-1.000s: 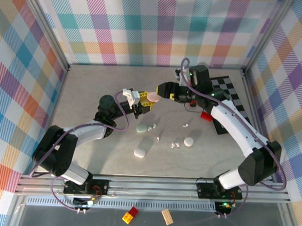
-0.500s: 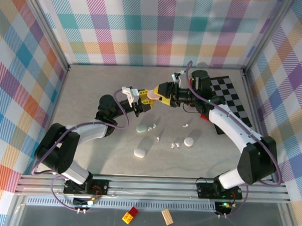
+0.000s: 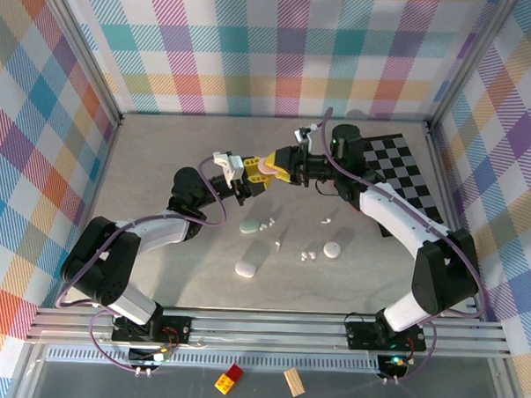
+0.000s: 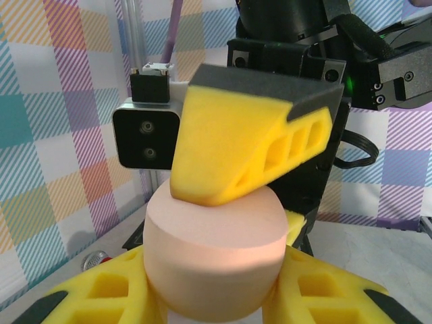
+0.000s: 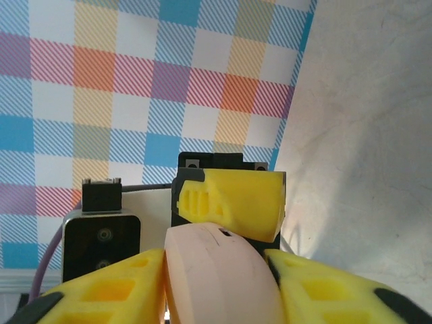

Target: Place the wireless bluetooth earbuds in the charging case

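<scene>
Both arms bend in toward the middle of the top view. There the yellow left gripper [image 3: 254,176] and right gripper [image 3: 277,167] meet, each squeezed tight on the smooth, round pink case [image 5: 216,277]. The tiny shiny white earbuds [image 3: 266,224] lie on the grey worktop [image 3: 161,159], lower in the frame, apart from both grippers.

Bright, even light falls from above on the tabletop [image 3: 152,168], leaving only faint, soft shadows and no glare around the pink case [image 3: 269,168]. The top view is sharp, though the wall posts [image 3: 88,63] far to the left and right of the case lean outward from lens distortion. In both wrist views the case sits very close and looks slightly soft. The right claw [image 4: 253,209] throws a dim shadow on the case's top, and the plaid wall [image 4: 61,121] behind the case stays fairly crisp.
</scene>
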`<action>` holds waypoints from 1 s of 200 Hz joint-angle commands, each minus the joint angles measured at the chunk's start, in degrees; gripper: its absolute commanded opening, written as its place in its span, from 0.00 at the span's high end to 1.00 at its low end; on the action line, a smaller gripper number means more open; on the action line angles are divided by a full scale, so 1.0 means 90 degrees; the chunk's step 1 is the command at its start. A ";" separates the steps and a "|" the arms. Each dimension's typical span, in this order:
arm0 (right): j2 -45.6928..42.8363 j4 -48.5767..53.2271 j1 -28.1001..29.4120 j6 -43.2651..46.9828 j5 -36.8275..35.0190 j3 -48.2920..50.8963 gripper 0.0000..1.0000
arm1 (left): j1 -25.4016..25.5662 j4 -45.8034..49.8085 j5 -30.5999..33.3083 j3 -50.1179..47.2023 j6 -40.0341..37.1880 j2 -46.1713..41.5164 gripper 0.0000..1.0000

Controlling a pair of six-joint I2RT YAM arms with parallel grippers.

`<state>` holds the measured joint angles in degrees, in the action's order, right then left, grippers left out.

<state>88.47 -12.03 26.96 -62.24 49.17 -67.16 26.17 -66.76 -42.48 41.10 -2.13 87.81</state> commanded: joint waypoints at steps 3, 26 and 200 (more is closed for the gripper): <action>-0.0042 -0.0004 0.0022 0.0170 -0.0082 0.0014 0.74 | 0.0032 -0.0287 -0.0148 0.0131 -0.0065 0.0024 0.69; -0.0035 0.0046 0.0022 0.0328 -0.0127 0.0027 0.80 | 0.0012 -0.0265 -0.0132 0.0101 -0.0083 0.0024 0.69; 0.2247 0.1320 -0.0496 0.1910 -0.2642 -0.0485 0.83 | 0.0080 0.3672 0.0845 -0.1041 -0.1169 -0.1724 0.00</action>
<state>104.55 0.34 22.41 -45.12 26.68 -67.26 26.22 -40.60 -37.28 32.29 -8.95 75.50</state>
